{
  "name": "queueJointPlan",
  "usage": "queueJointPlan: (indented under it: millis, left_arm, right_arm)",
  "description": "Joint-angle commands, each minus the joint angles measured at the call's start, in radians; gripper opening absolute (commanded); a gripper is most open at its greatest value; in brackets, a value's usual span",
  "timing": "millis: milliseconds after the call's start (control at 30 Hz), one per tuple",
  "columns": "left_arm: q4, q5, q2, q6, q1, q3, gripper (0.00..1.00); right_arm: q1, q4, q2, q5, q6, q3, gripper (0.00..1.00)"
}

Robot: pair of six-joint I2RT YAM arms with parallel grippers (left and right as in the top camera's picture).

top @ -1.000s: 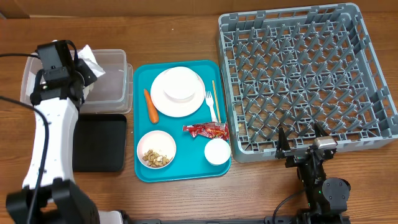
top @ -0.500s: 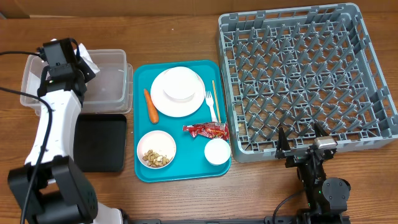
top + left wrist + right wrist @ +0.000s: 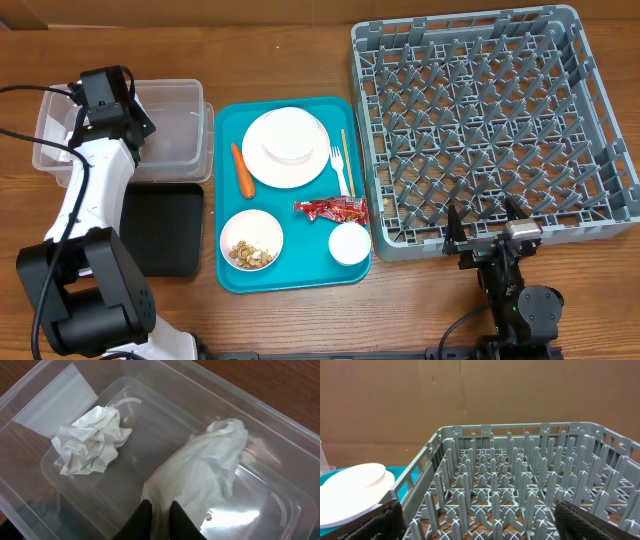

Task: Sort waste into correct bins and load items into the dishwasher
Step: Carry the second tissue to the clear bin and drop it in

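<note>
My left gripper (image 3: 157,510) hangs over the clear tub (image 3: 280,425), its black fingers starting to let go of a corner of a white paper napkin (image 3: 210,470) that rests on the tub floor. Another crumpled napkin (image 3: 92,440) lies beside it. Overhead, the left arm (image 3: 105,95) covers the tub (image 3: 180,130); the black tray (image 3: 165,230) lies below. On the teal tray (image 3: 230,270) sit a plate (image 3: 287,147), carrot (image 3: 241,170), bowl of crumbs (image 3: 251,240), red wrapper (image 3: 330,208), cup (image 3: 350,243), fork (image 3: 339,168) and stick (image 3: 345,150). My right gripper (image 3: 487,225) stands open at the grey rack's (image 3: 490,120) near edge.
In the right wrist view the rack's upright pegs (image 3: 520,485) fill the space ahead of the open right gripper (image 3: 487,520), with the white plate (image 3: 350,490) at the left. Bare wooden table surrounds the tray, tub and rack.
The left arm has swung further over the clear tub and lowered; the napkin that showed beside its wrist from overhead is now down in the tub. The right arm has not moved.
</note>
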Motion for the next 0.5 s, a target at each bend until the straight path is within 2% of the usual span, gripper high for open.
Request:
queueJointPlan:
  millis: [0,67,200,467]
  left_arm:
    - [0.002,-0.025,0.008,0.020,0.018,0.017,0.24]
    - [0.001,-0.024,0.008,0.020,0.022,0.017,0.44]
    - [0.004,-0.024,0.007,0.020,0.023,0.017,0.55]
    - [0.016,-0.018,-0.005,0.024,0.021,0.025,0.62]
  right_arm:
    - [-0.003,0.005,-0.005,0.006,-0.003,-0.011,1.00]
    - [-0.003,0.005,-0.005,0.006,-0.004,-0.011,1.00]
    - [-0.003,0.005,-0.005,0.006,-0.004,-0.011,1.00]
    - [-0.003,0.005,-0.005,0.006,-0.004,-0.011,1.00]
